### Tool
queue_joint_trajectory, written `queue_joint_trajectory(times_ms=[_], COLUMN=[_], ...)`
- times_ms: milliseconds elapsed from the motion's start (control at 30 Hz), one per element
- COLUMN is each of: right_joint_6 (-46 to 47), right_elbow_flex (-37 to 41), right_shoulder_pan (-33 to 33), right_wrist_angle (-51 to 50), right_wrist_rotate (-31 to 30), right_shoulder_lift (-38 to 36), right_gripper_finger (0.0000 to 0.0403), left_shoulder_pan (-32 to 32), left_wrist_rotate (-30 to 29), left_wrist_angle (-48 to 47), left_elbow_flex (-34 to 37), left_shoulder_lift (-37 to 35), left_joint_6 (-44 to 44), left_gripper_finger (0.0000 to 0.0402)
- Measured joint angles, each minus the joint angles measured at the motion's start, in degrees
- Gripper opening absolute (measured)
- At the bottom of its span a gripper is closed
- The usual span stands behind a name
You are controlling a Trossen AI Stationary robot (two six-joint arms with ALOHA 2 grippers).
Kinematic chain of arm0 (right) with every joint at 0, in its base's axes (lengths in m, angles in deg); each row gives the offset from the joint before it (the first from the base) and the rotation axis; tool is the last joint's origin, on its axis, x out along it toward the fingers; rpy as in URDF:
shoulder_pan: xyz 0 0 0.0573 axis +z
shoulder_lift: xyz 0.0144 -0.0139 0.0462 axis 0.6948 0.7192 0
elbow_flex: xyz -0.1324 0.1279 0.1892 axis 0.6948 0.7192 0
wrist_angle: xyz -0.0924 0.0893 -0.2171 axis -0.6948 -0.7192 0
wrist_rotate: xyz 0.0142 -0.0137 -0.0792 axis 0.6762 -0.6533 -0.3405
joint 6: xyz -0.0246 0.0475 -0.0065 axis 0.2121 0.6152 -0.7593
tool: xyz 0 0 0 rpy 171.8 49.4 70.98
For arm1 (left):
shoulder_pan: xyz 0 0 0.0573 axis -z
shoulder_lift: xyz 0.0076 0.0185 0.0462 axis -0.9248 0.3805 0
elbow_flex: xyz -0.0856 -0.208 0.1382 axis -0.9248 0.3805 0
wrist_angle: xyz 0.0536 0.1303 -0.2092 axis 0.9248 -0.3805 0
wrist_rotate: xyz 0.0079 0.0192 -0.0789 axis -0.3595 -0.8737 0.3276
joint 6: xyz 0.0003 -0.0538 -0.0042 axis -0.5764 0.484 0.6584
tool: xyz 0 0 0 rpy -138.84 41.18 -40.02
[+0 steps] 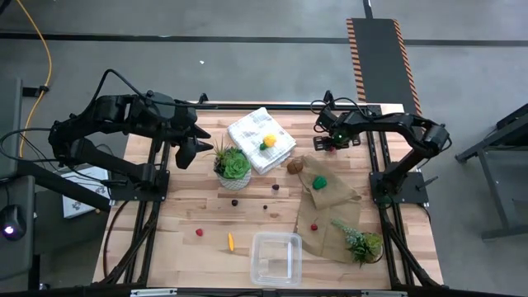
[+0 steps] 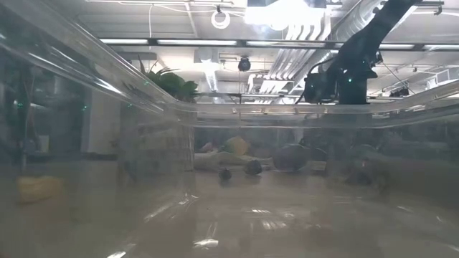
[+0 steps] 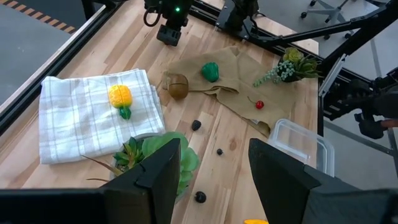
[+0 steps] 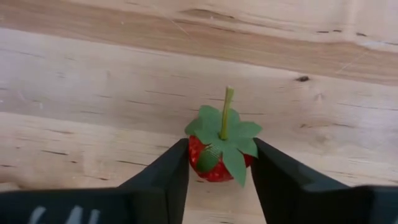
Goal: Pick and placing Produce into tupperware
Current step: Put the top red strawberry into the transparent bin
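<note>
On the pale plank surface the right gripper has its fingers pinching a red strawberry near the far right edge. Squeeze evenly below the leaves, then lift straight toward the clear tupperware at the near edge. The left gripper waits spread high to the left of the potted succulent, grey floor around.
</note>
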Motion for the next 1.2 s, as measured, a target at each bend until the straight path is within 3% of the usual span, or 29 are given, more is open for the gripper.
queue_joint_trajectory(times_ms=[367, 700, 1067, 1200], right_joint_6=[0.0, -5.6, -16.3, -20.8], right_elbow_flex=[-0.4, -10.2, -24.8, -29.3], right_shoulder_pan=[0.1, 1.0, 11.1, 16.6], right_wrist_angle=[-0.3, -0.9, -0.2, -0.1], right_wrist_rotate=[1.4, 6.5, 20.1, 22.4], right_shoulder_lift=[-0.7, -5.9, -7.8, -7.8], right_gripper_finger=[0.0123, 0.0124, 0.0124, 0.0124], left_shoulder_pan=[0.0, 0.0, 0.0, 0.0], left_wrist_rotate=[0.0, -0.2, -0.2, -0.2], left_wrist_angle=[0.0, 0.0, 0.0, 0.0], left_elbow_flex=[0.0, 0.0, 0.0, 0.0], left_shoulder_lift=[0.0, 0.0, 0.0, 0.0], left_joint_6=[0.0, -2.9, -4.1, -4.1], left_gripper_finger=[0.0179, 0.0179, 0.0179, 0.0179])
